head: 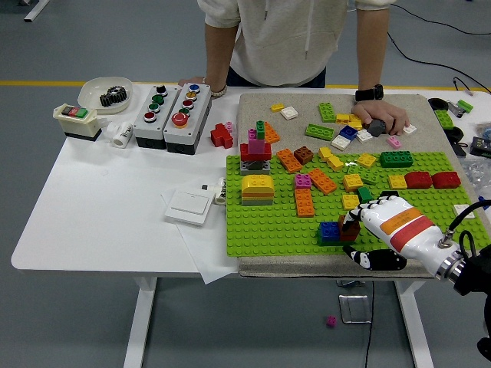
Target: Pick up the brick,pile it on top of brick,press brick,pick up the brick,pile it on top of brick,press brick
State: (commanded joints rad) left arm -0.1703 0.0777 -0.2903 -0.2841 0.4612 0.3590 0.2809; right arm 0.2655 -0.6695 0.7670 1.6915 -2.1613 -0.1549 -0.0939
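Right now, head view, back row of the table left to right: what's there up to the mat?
Switch box with red and green buttons → white bowl holding a gear → small white cylinder → two grey button boxes → red brick → mat.

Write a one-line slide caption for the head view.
Robot's right hand grips a brown brick beside a blue brick on the green baseplate; a person's hand rests among loose bricks.

One green baseplate (268,222) is seen, with two dark red bricks (431,180) at its right edge. Two push-button boxes (170,107) are counted, one white wall switch (189,205), and one dish (90,93) holding a gear (113,95).
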